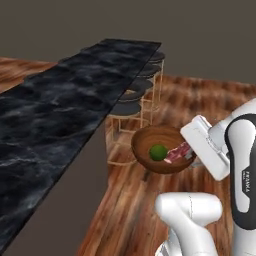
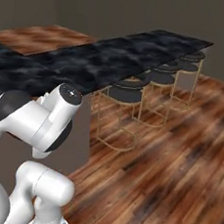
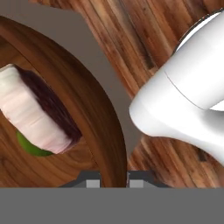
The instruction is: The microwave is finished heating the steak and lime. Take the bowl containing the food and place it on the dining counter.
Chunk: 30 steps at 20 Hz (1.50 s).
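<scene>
Bowl [image 1: 162,150]: reddish-brown wood, shallow and glossy, sitting at centre right of the left base view, off the floor, tilting slightly, beside the stools and clear of the table. In the hand view the bowl [image 3: 94,105] is taking up the left half, its rim curving from top left down to bottom centre.

Lime [image 1: 158,152]: green, lying inside the bowl, left of the meat. In the hand view the lime [image 3: 31,148] is peeking out from under the meat's lower edge.

Steak [image 1: 178,153]: pink-red with pale streaks, lying at the right of the bowl, next to the hand. The hand view is showing the steak [image 3: 37,111] close up, pale fat on its left face and a dark side on its right.

Hand [image 3: 113,183]: two dark tips pressed close together at bottom centre of the hand view, pinching the bowl's rim between them.

Table [image 1: 60,105]: long black marble slab with white veining, running from lower left to top centre of the left base view. The right base view is showing the table [image 2: 115,53] from the other side.

Stools [image 2: 131,91]: dark round seats on gold legs, standing in a row along the table's edge over the wooden floor [image 2: 176,170].
</scene>
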{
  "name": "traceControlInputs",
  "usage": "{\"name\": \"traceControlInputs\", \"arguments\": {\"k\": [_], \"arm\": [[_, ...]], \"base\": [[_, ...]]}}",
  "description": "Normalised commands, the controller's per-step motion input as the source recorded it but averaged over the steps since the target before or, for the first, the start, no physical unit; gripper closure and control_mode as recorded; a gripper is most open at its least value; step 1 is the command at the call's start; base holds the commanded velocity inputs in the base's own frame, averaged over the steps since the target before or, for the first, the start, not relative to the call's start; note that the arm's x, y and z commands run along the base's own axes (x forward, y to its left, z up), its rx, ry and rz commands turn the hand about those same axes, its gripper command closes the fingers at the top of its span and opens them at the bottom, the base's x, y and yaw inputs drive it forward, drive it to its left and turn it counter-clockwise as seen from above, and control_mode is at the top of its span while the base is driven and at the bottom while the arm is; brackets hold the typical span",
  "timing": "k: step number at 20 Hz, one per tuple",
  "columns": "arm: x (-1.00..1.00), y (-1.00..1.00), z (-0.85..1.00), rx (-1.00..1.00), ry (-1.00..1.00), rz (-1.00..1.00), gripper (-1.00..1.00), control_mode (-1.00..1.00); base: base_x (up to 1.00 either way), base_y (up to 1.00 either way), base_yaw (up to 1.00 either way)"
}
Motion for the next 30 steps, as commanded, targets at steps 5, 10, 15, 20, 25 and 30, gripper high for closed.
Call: {"name": "traceControlInputs", "arguments": {"k": [5,10,15,20,25,30], "arm": [[0.00,0.00,0.00,0.00,0.00,0.00,1.00,1.00],[0.00,0.00,0.00,0.00,0.00,0.00,1.00,1.00],[0.00,0.00,0.00,0.00,0.00,0.00,1.00,1.00],[0.00,0.00,0.00,0.00,0.00,0.00,1.00,1.00],[0.00,0.00,0.00,0.00,0.00,0.00,1.00,1.00],[0.20,0.02,0.00,0.00,0.00,0.00,1.00,-1.00]], "base": [[1.00,-0.65,0.45],[1.00,-0.56,0.33],[1.00,-0.56,0.25],[1.00,-0.27,0.13],[1.00,0.01,0.02],[0.80,0.13,0.00]]}}
